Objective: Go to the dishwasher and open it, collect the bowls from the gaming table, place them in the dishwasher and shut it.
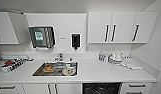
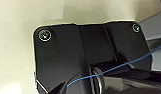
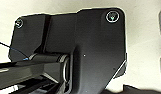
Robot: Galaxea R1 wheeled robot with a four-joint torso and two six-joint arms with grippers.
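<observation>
Right, you're facing the counter: sink left of the dark dishwasher opening; claw states can't tell.

Looking like office kitchenette: white worktop holding steel sink with dishes sitting inside, wall cabinets hanging above, probably paper-towel dispenser showing on wall.

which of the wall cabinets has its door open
None: the upper cabinet on the left is shut, its side facing the steel towel dispenser. The three upper doors on the right sit flush and shut.
</observation>
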